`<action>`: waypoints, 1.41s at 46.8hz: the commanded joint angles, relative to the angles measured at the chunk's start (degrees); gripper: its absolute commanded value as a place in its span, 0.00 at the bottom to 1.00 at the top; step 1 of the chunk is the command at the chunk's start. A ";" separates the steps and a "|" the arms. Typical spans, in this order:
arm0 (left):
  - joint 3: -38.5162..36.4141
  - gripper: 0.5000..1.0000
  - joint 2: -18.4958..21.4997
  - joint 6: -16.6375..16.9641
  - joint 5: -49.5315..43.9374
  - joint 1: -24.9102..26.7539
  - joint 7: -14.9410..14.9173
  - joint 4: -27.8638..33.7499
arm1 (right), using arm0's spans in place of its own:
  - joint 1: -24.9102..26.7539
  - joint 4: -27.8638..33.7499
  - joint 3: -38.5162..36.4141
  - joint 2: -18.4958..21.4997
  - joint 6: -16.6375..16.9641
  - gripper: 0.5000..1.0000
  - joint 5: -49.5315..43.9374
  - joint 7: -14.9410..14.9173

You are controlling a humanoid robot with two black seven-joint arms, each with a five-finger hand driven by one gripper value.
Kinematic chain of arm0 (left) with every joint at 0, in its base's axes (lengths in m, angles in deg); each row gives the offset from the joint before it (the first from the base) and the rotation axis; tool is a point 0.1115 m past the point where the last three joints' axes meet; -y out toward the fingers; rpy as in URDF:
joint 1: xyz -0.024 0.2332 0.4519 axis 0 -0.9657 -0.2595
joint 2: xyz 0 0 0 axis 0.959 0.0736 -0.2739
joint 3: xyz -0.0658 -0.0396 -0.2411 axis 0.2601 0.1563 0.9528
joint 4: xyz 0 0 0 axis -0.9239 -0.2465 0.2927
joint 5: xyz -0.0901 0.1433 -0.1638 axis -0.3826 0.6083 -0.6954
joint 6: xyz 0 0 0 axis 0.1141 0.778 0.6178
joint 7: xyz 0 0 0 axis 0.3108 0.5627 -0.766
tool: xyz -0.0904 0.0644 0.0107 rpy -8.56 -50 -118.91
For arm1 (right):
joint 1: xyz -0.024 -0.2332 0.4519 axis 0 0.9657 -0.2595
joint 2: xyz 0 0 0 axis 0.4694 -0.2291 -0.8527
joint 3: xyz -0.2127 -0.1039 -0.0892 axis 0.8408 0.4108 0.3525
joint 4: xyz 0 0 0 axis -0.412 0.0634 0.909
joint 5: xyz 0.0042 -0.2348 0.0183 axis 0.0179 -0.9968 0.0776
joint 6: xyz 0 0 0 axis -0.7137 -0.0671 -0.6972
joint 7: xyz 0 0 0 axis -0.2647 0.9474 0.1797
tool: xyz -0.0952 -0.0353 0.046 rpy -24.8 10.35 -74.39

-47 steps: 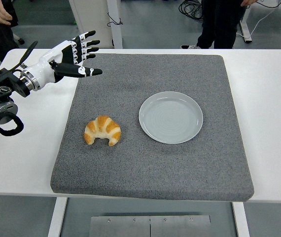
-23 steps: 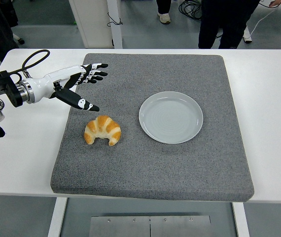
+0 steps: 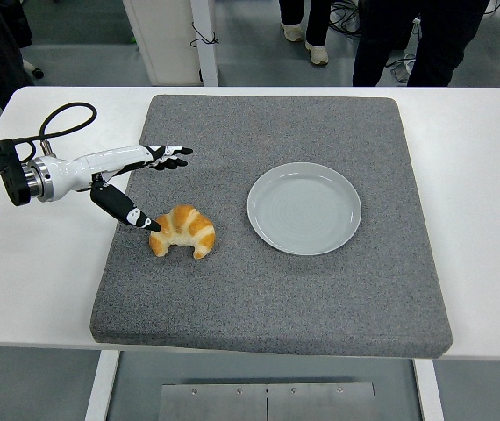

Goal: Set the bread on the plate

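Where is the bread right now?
Head view: the golden croissant lies on the grey mat, left of the empty plate, at the left hand's thumb tip.

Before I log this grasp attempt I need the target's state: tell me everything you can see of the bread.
The bread is a golden-brown croissant, crescent-shaped with a ridged, lighter-banded crust, its two tips pointing toward the table's near edge. It lies flat on the grey mat, left of the plate and apart from it. The left hand is open, its thumb tip at the croissant's left end; contact cannot be confirmed.
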 commanded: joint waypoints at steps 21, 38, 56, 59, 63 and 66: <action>-0.23 0.94 -0.29 2.90 5.31 -0.63 -0.17 1.23 | 0.00 0.00 0.00 0.00 -0.05 1.00 0.00 -0.01; -6.91 0.94 -2.05 12.14 5.49 -0.63 -0.17 1.23 | 0.00 0.00 0.00 0.00 -0.05 1.00 0.00 -0.01; -7.09 0.94 -4.06 14.16 5.58 -1.51 -0.35 0.97 | 0.00 0.00 0.00 0.00 0.04 1.00 0.00 -0.01; -7.09 0.94 -4.59 14.33 5.75 -1.69 -0.35 0.88 | 0.00 0.00 0.00 0.00 0.04 1.00 0.00 -0.01; -7.09 0.93 -4.77 14.60 5.84 -1.95 -0.44 0.79 | 0.00 0.00 0.00 0.00 0.04 1.00 0.00 0.07; -7.09 0.89 -4.86 15.12 5.93 -2.21 -0.44 0.79 | 0.00 0.00 0.00 0.00 -0.05 1.00 0.00 -0.01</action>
